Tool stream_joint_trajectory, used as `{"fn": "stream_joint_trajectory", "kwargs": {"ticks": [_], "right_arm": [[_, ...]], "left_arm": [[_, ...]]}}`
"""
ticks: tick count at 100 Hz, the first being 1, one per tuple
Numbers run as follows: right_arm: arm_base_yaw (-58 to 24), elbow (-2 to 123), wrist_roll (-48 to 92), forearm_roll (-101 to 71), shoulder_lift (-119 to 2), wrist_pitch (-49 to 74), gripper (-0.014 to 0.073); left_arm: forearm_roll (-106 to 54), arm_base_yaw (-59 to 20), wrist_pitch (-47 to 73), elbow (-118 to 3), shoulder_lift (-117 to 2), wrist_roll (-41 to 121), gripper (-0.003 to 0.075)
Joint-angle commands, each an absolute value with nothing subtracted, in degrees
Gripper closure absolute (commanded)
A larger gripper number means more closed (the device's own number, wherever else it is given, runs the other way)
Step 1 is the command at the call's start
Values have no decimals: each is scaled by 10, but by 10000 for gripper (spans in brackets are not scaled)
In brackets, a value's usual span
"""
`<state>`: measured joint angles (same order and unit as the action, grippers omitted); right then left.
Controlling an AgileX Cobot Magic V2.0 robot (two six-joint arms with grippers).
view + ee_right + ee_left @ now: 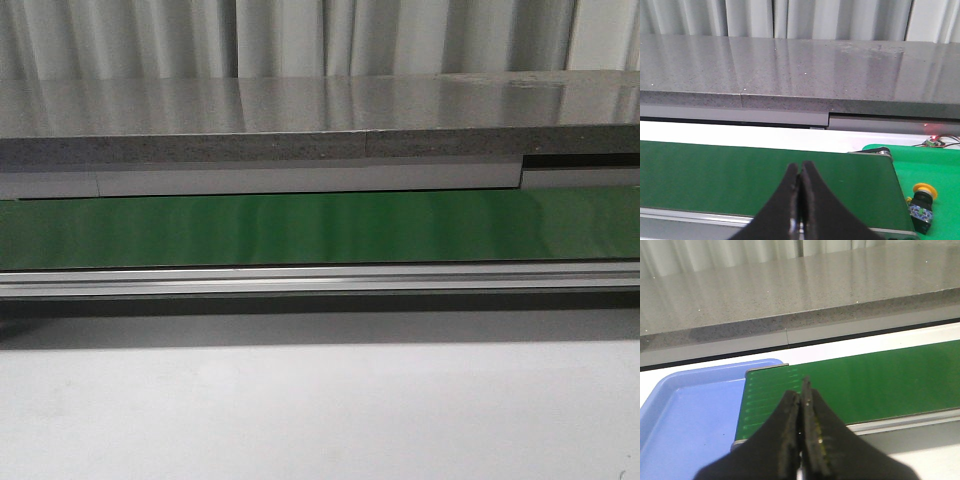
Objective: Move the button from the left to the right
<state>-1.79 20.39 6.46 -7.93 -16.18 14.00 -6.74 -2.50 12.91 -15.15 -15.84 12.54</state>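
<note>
Button (921, 201) beside green belt (765, 175), no readable writing, left gripper (801, 405) and right gripper (799, 176) both closed, empty.

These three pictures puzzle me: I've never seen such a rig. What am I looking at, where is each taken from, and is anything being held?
This is a two-armed robot at a workbench. The front view looks forward over a long green conveyor belt with a grey stone-like counter behind it; no arm shows there. The other two pictures come from cameras on the wrists. In the left wrist view, the left gripper is shut and empty, above the belt's end, beside a blue tray. In the right wrist view, the right gripper is also shut and empty above the belt. Past the belt's other end, the button, orange-yellow cap on a black body, sits on a green surface. Nothing is held.
</note>
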Motion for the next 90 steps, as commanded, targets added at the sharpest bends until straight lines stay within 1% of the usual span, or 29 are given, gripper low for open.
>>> {"fn": "stream_joint_trajectory", "kwargs": {"ticks": [1,65,77,90], "right_arm": [[-17,219,65,-80,-166,97,662],[-17,218,65,-80,-166,97,662],[-18,211,64,-80,-164,82,662],[-32,178,20,-39,-138,52,662]], "left_arm": [[-75,-30,81,-169,-164,124,739],[-75,-30,81,-169,-164,124,739],[-75,-30,81,-169,-164,124,739],[-75,-30,81,-169,-164,124,739]]}}
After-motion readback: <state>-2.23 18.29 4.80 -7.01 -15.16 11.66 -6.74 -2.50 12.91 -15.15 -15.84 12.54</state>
